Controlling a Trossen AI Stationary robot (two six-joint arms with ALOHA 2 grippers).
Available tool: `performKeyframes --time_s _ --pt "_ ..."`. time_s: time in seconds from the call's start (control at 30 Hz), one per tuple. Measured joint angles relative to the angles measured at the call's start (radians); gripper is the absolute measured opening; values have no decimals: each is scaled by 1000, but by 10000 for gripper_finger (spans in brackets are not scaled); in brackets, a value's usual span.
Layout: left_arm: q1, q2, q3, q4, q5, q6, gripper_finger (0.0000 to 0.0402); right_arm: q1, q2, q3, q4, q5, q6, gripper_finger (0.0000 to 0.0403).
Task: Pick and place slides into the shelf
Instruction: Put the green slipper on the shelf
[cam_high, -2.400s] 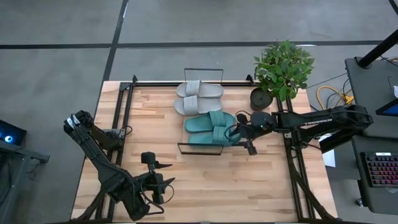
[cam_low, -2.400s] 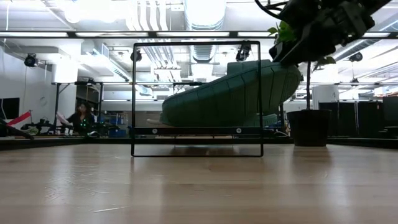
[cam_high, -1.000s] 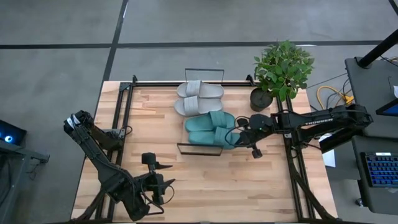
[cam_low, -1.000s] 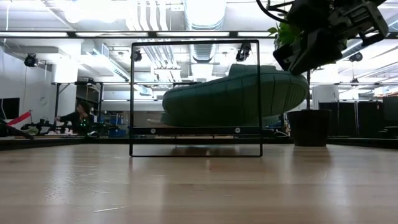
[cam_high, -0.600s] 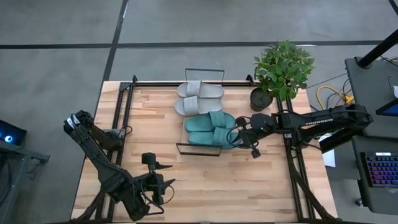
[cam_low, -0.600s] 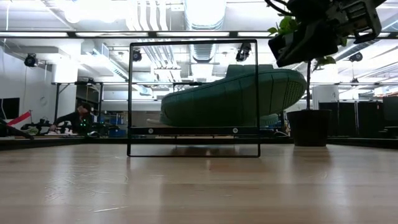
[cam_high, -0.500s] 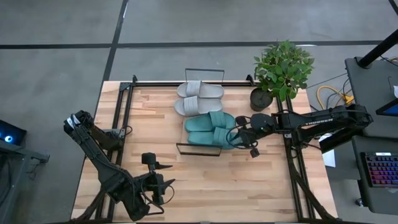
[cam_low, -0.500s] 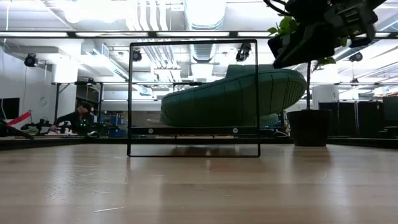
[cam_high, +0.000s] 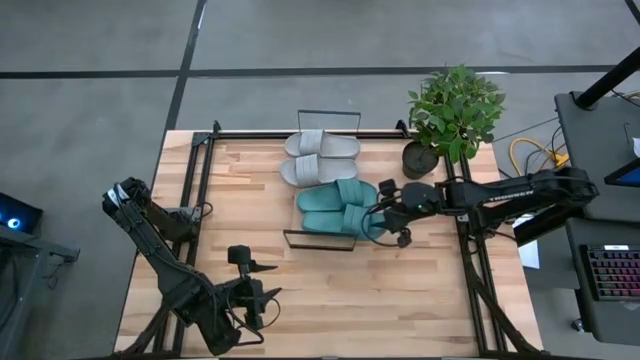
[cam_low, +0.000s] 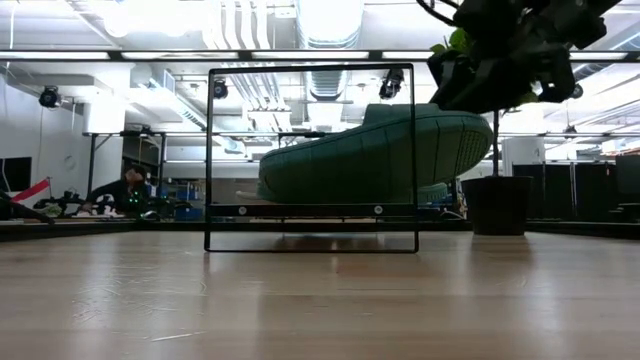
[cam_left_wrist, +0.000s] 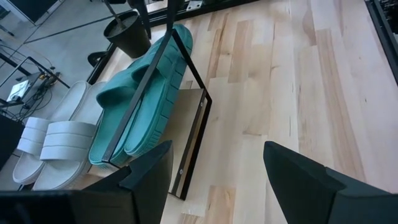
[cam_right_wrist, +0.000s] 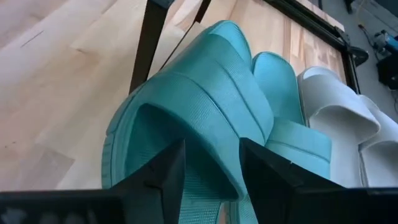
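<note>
— Four slides sit together at the centre of the high view: the teal pair (cam_high: 338, 207) on the shelf (cam_high: 322, 231), the pale grey pair (cam_high: 318, 156) just above them in the frame, side by side.

— And the nearer teal slide (cam_low: 375, 155)?

— In the low view it lies inside the black wire frame, its toe end poking out past the right upright.

— Where is the right gripper (cam_high: 383, 219)?

— At the right end of the teal pair, right of centre in the high view. Its wrist camera shows both fingers apart, one to each side of the slide's strap (cam_right_wrist: 205, 106) — spread, not clamped on it.

— The left gripper (cam_high: 262, 279)?

— Lower left of the high view, over the bare table (cam_high: 420, 300), well apart from the slides, fingers spread and empty. A potted plant (cam_high: 452, 112) stands at the upper right.
</note>
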Motion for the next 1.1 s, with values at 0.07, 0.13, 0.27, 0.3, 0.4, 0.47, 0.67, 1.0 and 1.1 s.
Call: performKeyframes --time_s 0.07,0.13,0.27,0.3,0.4,0.47,0.67,1.0,1.1 --pt "0 0 0 3 0 0 235 0 20 0 8 -1 -1 144" --pt "0 0 0 7 0 0 235 0 50 0 29 -1 -14 143" --pt "0 0 0 22 0 0 235 0 99 0 94 0 -42 144" --pt "0 0 0 27 0 0 235 0 106 0 100 1 -44 144" --pt "0 0 0 32 0 -1 235 0 116 2 105 4 -55 138" --pt "0 0 0 35 1 -1 235 0 116 2 107 4 -59 129" --pt "0 0 0 40 1 -1 235 0 115 3 110 7 -151 57" --pt "0 0 0 44 1 0 235 -1 116 3 184 0 -297 14" --pt "0 0 0 44 1 0 235 -1 117 2 202 -21 -348 14"
